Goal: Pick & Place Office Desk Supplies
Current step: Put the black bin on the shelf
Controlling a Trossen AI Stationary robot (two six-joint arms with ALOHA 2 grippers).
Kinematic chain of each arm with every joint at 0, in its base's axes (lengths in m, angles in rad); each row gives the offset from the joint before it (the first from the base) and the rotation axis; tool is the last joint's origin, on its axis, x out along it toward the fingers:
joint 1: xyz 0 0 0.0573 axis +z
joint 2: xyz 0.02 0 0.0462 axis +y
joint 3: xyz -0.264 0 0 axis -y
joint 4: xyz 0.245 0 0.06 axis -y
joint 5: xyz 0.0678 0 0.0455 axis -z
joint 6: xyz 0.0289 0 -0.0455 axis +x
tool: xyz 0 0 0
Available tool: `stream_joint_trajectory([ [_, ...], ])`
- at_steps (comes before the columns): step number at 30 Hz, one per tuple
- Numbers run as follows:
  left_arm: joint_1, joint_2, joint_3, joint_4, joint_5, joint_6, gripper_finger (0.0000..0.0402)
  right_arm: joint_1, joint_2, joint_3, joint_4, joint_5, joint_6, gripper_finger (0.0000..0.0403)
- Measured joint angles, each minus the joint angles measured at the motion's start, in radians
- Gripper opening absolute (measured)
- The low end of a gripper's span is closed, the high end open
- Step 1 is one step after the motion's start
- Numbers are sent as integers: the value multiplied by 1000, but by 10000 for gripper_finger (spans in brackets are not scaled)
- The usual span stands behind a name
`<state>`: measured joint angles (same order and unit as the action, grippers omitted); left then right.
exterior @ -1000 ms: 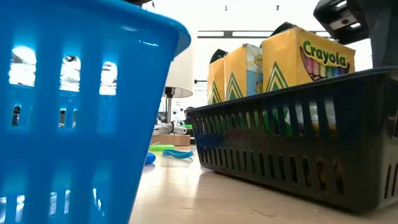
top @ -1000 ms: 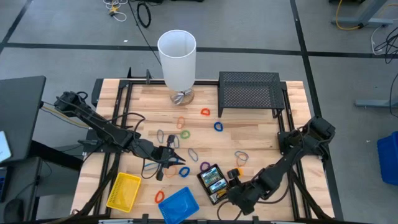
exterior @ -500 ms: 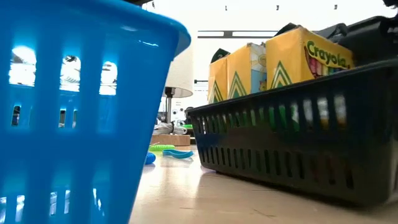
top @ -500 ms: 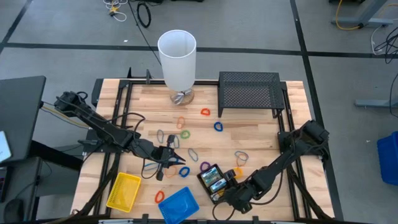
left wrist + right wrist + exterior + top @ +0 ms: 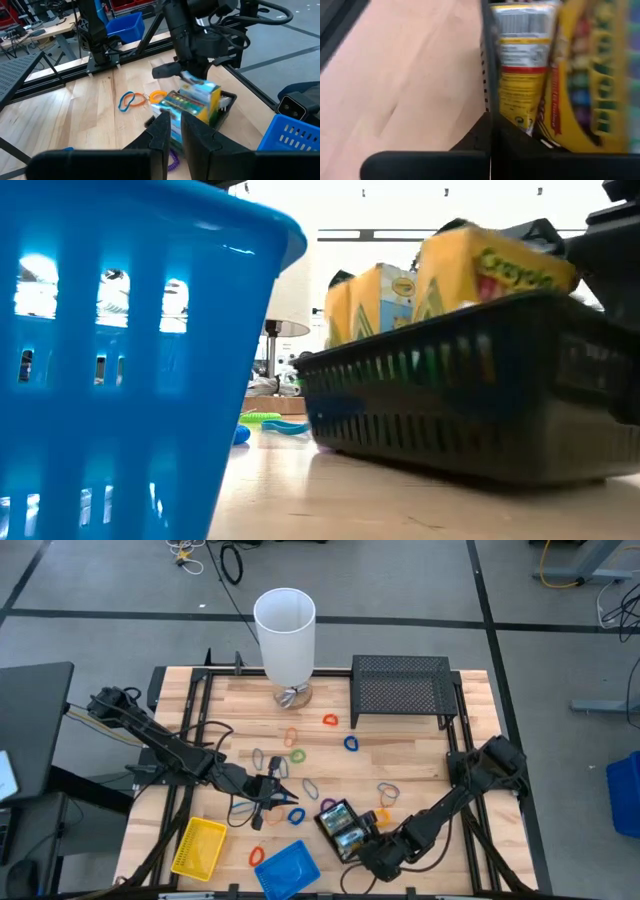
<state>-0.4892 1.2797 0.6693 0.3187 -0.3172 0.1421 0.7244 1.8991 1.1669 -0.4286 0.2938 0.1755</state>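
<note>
A black tray [image 5: 343,828] holding green-yellow crayon boxes [image 5: 490,275] sits near the table's front edge, right of centre. My right gripper [image 5: 366,844] is shut on its wall; the left wrist view shows that gripper [image 5: 190,75] coming down onto the tray [image 5: 222,102]. My left gripper [image 5: 280,794] hovers left of the tray over the rubber bands [image 5: 297,755]. Its fingers [image 5: 165,131] stand almost together with nothing seen between them. A purple band [image 5: 330,807] lies between it and the tray. My right gripper pinches the black tray's side wall at its rim [image 5: 487,107], one finger outside it and one inside beside a crayon box [image 5: 525,75]. The fingers slant down from the table's near right. The tray is tilted, its gripper-side end [image 5: 600,465] raised and its far end [image 5: 320,442] low.
A blue tray [image 5: 287,868] and a yellow tray [image 5: 200,845] lie at the front left. A tall white cylinder [image 5: 285,635] and a black mesh rack [image 5: 400,685] stand along the far edge. Coloured bands are scattered over the table's middle.
My right gripper has sunk onto the black tray and shut on its wall. The tray has tipped: the end at the gripper has risen off the table and the crayon boxes lean with it, while the other end has stayed low.
</note>
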Motion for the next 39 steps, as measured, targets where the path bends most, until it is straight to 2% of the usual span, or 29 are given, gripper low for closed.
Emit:
stream_joint_trajectory([
  [4, 0, 0, 0, 0, 0, 0, 53, 27, 4, 11, -57, 115, 4, 6],
  [10, 0, 0, 0, -1, 0, 5, 53, 39, 5, 89, -225, 225, 71, 4],
  [16, 0, 0, 0, -1, 2, 4, 53, 42, 4, 128, -312, 361, 105, 2],
  [29, 0, 0, 0, 0, 3, 4, 53, -21, -7, 128, -568, 388, 194, 2],
  [39, 0, 0, 0, 0, 3, 5, 53, -120, -147, 129, -628, 362, 148, 2],
])
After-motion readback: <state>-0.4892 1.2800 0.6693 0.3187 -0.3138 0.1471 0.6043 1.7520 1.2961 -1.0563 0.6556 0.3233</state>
